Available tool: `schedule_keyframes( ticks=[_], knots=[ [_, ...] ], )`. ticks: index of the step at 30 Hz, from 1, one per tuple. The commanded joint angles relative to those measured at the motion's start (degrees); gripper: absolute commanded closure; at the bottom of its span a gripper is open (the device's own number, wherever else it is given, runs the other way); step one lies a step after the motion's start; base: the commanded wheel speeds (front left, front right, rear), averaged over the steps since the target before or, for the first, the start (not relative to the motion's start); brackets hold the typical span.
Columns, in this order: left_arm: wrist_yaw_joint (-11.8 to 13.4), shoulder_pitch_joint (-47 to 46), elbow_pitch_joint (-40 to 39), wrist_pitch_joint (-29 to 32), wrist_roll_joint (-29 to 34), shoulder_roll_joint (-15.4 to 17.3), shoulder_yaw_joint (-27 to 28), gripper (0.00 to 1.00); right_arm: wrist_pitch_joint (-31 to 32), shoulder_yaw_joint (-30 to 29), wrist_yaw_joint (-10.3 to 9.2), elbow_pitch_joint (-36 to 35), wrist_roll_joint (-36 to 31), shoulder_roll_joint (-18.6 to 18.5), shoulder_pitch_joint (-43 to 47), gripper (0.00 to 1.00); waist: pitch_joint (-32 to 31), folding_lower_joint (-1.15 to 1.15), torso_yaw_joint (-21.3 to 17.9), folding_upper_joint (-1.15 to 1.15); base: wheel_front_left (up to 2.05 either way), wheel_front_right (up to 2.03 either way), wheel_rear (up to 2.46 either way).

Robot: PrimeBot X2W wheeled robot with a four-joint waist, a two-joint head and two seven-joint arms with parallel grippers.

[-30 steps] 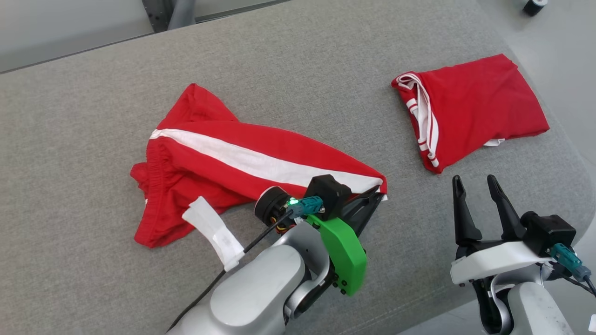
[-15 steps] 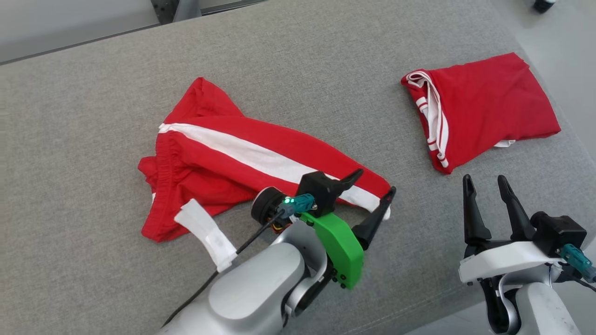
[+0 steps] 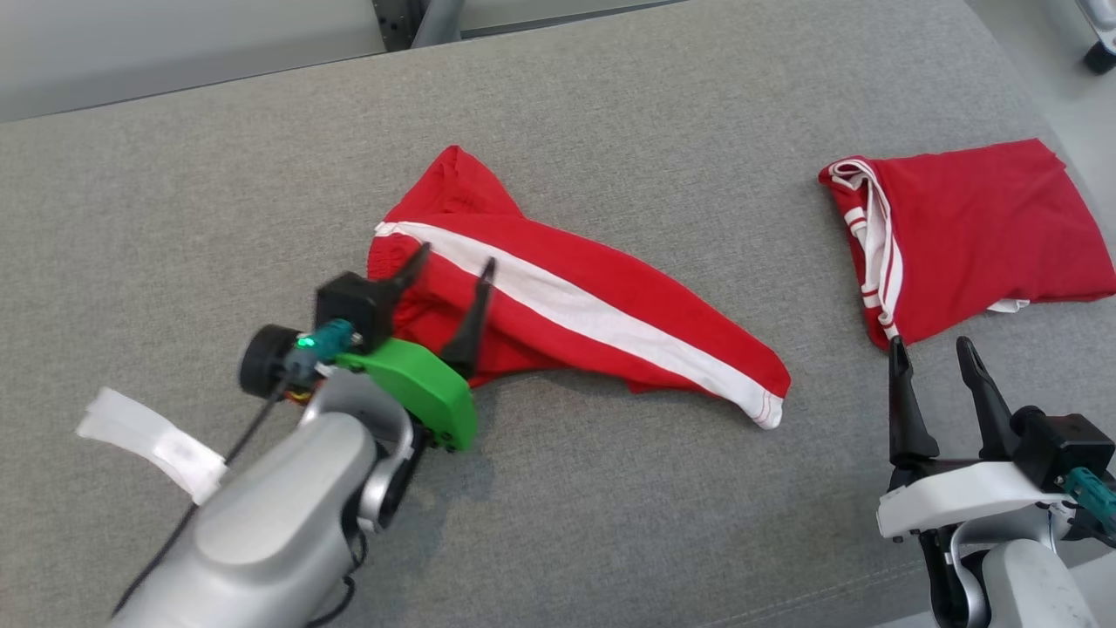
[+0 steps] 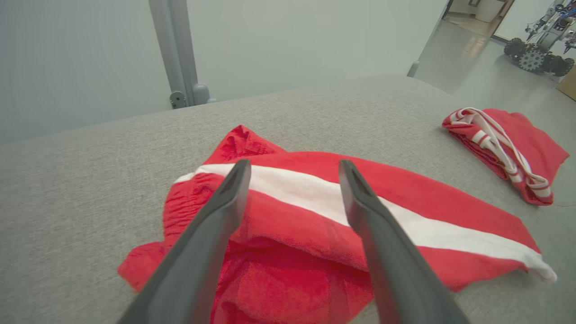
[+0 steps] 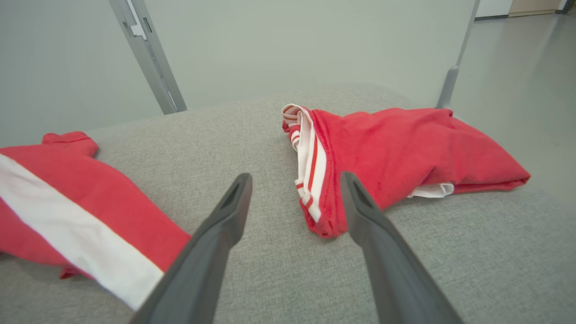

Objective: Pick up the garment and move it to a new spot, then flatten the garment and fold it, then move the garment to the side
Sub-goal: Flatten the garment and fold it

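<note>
Left gripper (image 3: 458, 255) hovering spread over gathered end of red striped garment (image 3: 610, 288), right gripper (image 3: 931, 344) pointing, spread, toward folded red garment (image 3: 976, 218)

The head camera looks down from high up at the grey surface (image 3: 610, 523). The left wrist camera sits low, close over the striped garment (image 4: 427, 189). The right wrist camera sits low near the folded garment (image 5: 396, 144). All 3 views share both garments.
</note>
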Motion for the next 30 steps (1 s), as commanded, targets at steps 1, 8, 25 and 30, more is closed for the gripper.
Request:
schedule_keyframes(
  ticks=[1, 8, 25, 30],
  knots=[
    [0.5, -1.2, 1.2, 1.2, -1.1, 2.1, 1.5, 0.00, 0.0, 0.0, -0.04, -0.1, -0.2, -0.2, 0.2, 0.00, -0.3, 0.00, 1.1, 0.00, 0.00, 0.00, 0.00],
    [-2.2, -3.1, 2.5, 10.3, -6.0, 5.4, 2.9, 0.00, 0.0, 0.2, -0.04, 0.0, -0.5, -0.2, 0.7, 0.00, -0.3, 0.00, 2.0, 0.00, 0.00, 0.00, 0.00],
    [-6.0, -3.9, 3.4, 16.1, -9.8, 6.1, 2.7, 1.00, 0.0, -0.3, -0.04, -0.1, -0.8, -0.2, 0.6, 0.00, 0.7, 0.00, 1.7, 0.00, 0.00, 0.00, 0.00],
    [-6.4, -2.6, 0.0, 13.3, -7.6, 6.8, 1.7, 1.00, 0.0, -0.9, -0.04, -0.3, -1.3, -0.2, 1.1, 0.00, 0.3, 0.00, 2.8, 0.00, 0.00, 0.00, 0.00]
  ],
)
